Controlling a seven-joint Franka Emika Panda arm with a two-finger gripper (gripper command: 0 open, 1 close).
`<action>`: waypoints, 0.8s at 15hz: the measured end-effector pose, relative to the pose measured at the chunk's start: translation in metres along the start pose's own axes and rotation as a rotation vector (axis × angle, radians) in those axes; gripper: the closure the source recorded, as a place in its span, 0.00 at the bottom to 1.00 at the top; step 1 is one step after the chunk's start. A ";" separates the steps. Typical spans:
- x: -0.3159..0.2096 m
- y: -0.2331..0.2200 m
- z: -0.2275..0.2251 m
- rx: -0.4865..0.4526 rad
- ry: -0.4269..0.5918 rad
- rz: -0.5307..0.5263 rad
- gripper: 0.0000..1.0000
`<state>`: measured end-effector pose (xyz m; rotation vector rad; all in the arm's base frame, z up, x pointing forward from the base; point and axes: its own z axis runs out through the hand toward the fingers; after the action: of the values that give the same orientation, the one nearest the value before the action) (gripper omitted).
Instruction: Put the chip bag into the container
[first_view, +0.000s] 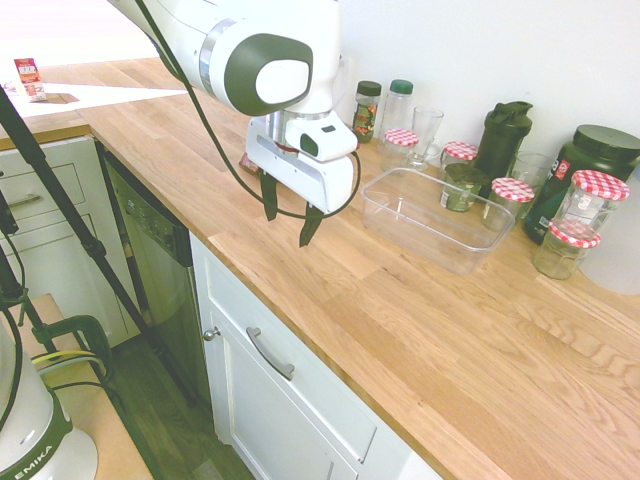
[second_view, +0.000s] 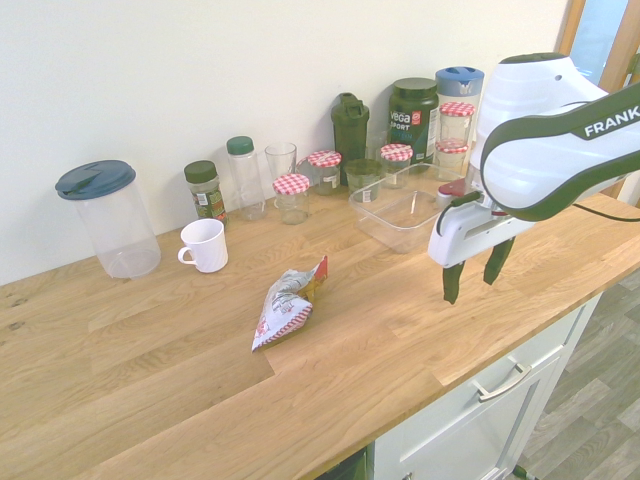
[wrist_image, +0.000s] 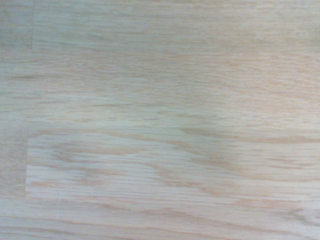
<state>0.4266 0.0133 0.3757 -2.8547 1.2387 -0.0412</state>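
While the arm (second_view: 560, 150) reached in from the right edge of the second exterior view, its two-finger gripper (second_view: 474, 276) hung above the wooden countertop (second_view: 350, 400), right of centre. Fingers spread, tips pointing down, nothing between them. Wrist view: bare wood grain only, slightly soft.

Crinkled foil chip bag (second_view: 288, 305) lay on the wood near the centre of the second exterior view, well apart from the gripper; silvery white side with a red-checked edge, red and yellow at one corner. First exterior view: mostly hidden behind the gripper, a small reddish part showing.

Clear plastic rectangular tub (second_view: 400, 215), low-walled, stood right of centre in the second exterior view, between the bag and the gripper as pictured, and farther back. No bag in it.

Behind and beside the tub: glass jars with red-checked lids (second_view: 292, 198), a dark shaker bottle (second_view: 350, 140), a dark "Vega Sport" canister (second_view: 412, 120), a blue-lidded container (second_view: 460, 82) near the upper right. Toward the left of the same view: white mug (second_view: 205, 246), green-lidded spice jar (second_view: 206, 192), green-capped clear bottle (second_view: 246, 180), clear pitcher with a dark blue lid (second_view: 122, 225).

Upper left of the first exterior view: a small red-and-white packet (first_view: 30, 80), upright.
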 end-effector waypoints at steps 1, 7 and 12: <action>0.000 0.000 0.000 -0.001 -0.001 0.000 0.00; -0.029 -0.045 -0.025 0.015 0.062 -0.046 0.00; -0.086 -0.113 -0.069 0.038 0.135 -0.091 0.00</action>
<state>0.4478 0.1525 0.4480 -2.9163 1.1138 -0.2612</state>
